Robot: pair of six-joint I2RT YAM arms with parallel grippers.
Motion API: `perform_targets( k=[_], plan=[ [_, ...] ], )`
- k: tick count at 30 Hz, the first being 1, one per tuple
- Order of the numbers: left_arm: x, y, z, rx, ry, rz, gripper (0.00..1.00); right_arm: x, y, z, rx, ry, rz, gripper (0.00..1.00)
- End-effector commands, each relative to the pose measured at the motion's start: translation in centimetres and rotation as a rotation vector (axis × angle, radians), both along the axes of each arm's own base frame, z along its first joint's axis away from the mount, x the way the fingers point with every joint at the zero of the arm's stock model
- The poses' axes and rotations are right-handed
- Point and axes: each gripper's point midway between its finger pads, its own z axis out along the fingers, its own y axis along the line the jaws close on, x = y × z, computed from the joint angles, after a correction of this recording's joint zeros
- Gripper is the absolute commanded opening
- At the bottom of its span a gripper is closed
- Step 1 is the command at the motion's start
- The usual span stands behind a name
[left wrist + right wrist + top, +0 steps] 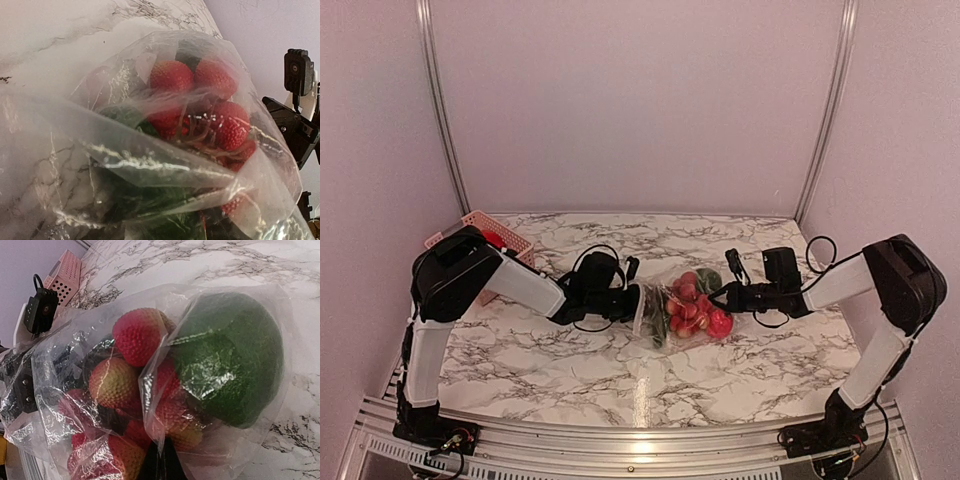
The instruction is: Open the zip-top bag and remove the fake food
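The clear zip-top bag (658,322) sits mid-table, between both grippers. Inside it is the fake food (692,305): red lychees (137,335) and a dark green rounded piece (230,355). My left gripper (632,300) is at the bag's left edge, where the whitish zip strip (150,162) crosses right in front of the left wrist camera. Plastic hides its fingers there, but they are part open and low over the table. My right gripper (725,297) is shut, its dark fingertips (161,462) pinching a fold of the bag's right side.
A pink slatted basket (505,237) stands at the back left behind the left arm, and it also shows in the right wrist view (65,275). The right arm (295,125) is close to the bag's right side. Walls enclose the marble table.
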Motion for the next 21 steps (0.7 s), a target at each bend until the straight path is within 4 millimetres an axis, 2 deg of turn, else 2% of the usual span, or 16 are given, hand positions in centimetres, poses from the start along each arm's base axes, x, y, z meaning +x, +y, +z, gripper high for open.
perform_targets(
  k=[1,6,11,14,17,21],
  plan=[
    [-0.9,0.1,-3.0,0.169,0.008,-0.02,0.57,-1.3,2.1,-0.8,0.008,0.046,0.061,0.0],
    [-0.6,1.6,-4.8,0.321,0.023,0.015,0.62,-1.4,2.3,-0.4,0.011,0.038,0.066,0.0],
    [-0.3,2.6,-5.1,0.404,0.015,0.033,0.65,-1.5,2.0,0.2,0.009,0.022,0.062,0.0],
    [-0.3,3.6,-5.1,0.431,0.014,0.051,0.56,-1.3,1.5,0.6,0.004,0.013,0.049,0.0],
    [-0.3,4.1,-3.4,0.399,-0.009,0.067,0.42,-1.1,0.7,0.9,0.006,0.003,0.026,0.0],
    [-0.5,5.3,-1.4,0.367,-0.036,0.089,0.33,-0.8,-0.6,1.3,0.004,-0.005,-0.007,0.0]
  ],
)
